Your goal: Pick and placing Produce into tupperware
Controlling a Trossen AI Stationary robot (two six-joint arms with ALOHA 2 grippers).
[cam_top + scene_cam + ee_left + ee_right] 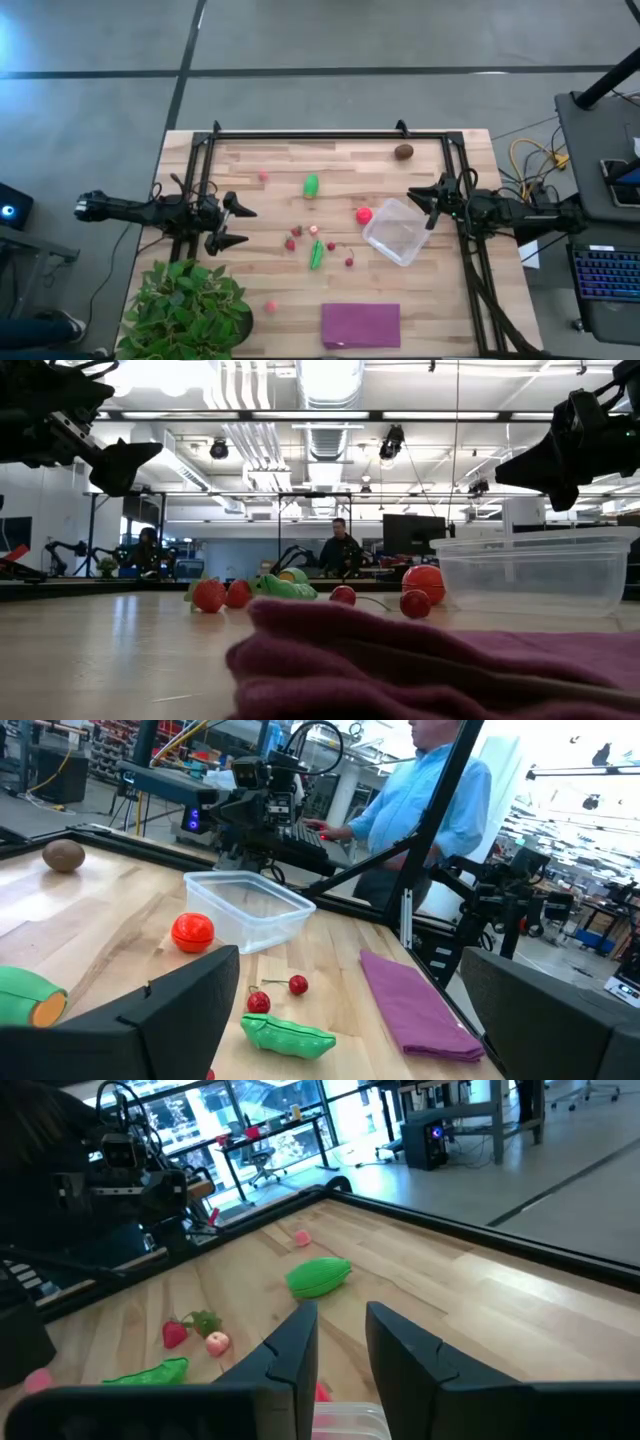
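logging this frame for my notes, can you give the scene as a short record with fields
container: clear tub, on the table's right half, nothing visibly inside
beside it: red ball, against the tub's left side
far edge: brown oval
middle: two green pieces, small red berries
near edge: purple cloth, potted plant
left tool: open, empty, left of the produce
right tool: part open, empty, at the tub's upper right corner

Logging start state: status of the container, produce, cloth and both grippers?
tupperware: empty, lidless
red ball: on table beside tupperware
brown oval: on table, far edge
purple cloth: flat, near edge
left gripper: open, empty
right gripper: part open, empty, above tupperware edge
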